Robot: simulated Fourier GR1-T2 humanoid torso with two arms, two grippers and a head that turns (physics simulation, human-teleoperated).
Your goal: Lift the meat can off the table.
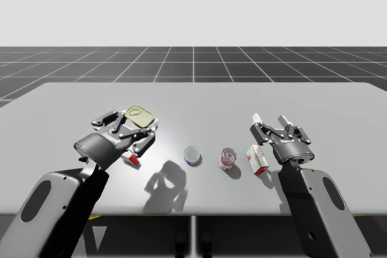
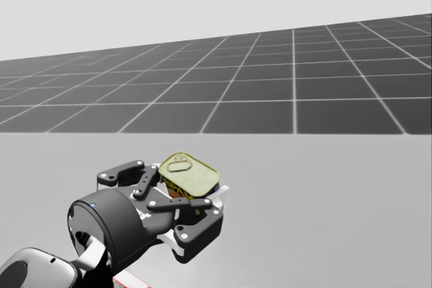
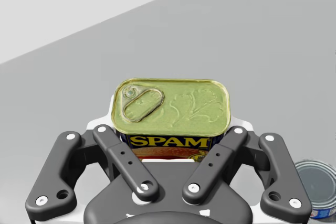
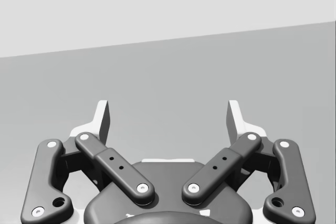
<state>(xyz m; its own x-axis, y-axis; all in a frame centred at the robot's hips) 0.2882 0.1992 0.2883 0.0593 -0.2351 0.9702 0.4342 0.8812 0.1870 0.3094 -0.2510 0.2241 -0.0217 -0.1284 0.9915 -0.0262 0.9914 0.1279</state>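
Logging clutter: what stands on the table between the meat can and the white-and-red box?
Two things, in the high view: a short blue can nearer the meat can, and a red can nearer the white-and-red box.

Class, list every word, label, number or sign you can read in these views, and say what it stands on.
Rectangular can with the yellow-green lid, held in my left gripper: one brand word in yellow capitals on its side, not quoted here.
Low blue can: label too small to read.
Red round can: too small to read.
White and red box: too small to read.
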